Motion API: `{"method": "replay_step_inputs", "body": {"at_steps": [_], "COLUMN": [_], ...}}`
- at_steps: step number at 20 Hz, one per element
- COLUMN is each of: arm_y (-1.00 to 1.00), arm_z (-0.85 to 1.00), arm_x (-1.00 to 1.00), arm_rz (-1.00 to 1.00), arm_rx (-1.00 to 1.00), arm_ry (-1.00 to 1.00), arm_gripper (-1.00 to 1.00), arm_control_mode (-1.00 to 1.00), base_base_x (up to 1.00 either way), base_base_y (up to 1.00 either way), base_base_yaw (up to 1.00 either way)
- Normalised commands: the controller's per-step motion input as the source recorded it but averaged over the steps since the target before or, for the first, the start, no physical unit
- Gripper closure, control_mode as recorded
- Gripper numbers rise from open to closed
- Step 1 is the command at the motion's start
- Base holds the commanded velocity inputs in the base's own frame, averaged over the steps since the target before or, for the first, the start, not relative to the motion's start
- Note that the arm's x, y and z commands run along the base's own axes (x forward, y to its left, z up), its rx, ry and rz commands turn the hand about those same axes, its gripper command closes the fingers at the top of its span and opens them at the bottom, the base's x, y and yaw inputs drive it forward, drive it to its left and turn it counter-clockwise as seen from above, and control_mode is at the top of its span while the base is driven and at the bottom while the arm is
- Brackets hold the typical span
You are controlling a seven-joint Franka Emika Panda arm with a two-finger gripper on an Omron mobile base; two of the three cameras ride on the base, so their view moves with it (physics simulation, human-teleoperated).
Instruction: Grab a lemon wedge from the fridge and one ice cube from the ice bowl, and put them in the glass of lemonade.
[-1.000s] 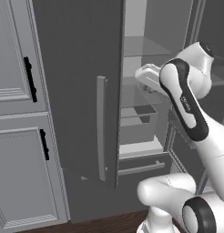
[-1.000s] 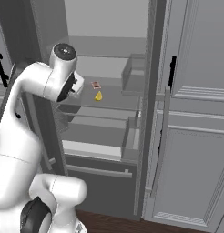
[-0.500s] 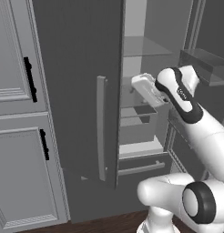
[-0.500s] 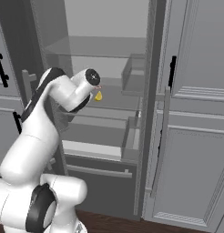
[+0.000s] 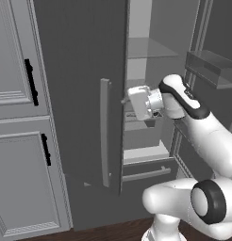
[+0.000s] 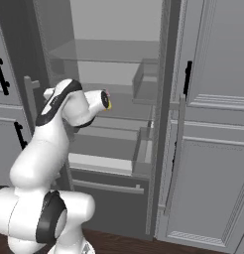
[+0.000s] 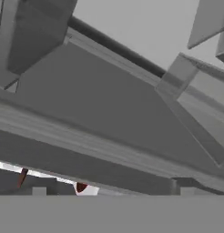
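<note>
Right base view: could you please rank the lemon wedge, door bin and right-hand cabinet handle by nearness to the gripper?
1. lemon wedge, right at the gripper.
2. door bin, to its right.
3. right-hand cabinet handle, far right.

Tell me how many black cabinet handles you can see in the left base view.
2. The upper handle is on the top cabinet door left of the fridge; the lower handle is on the door below it. Others may lie outside this view.

fridge (image 6: 119,74): 1 | lemon wedge (image 6: 109,103): 1 | cabinet handles (image 5: 29,81): 2
</note>
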Motion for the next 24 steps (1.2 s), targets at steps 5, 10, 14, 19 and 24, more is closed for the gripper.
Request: {"method": "replay_step_inputs", "body": {"at_steps": [5, 10, 14, 19, 24], "arm_y": [0.60, -0.47, -1.00, -0.18, 0.00], "arm_z": [0.03, 0.60, 0.49, -0.09, -0.08], "arm_x": [-0.34, -0.29, 0.00, 0.71, 0.98], "arm_rz": [0.27, 0.02, -0.01, 0.00, 0.00], "arm_rx": [0.08, 0.12, 0.14, 0.00, 0.00], "arm_ry": [-0.03, -0.12, 0.00, 0.22, 0.23], "arm_gripper": [-1.00, -1.00, -1.00, -1.00, -1.00], "arm_control_mode": [-1.00, -1.00, -1.00, -1.00, -1.00], "base_base_x": [0.00, 0.00, 0.00, 0.00, 0.00], "base_base_y": [0.00, 0.00, 0.00, 0.00, 0.00], "base_base_yaw": [0.00, 0.00, 0.00, 0.00, 0.00]}}
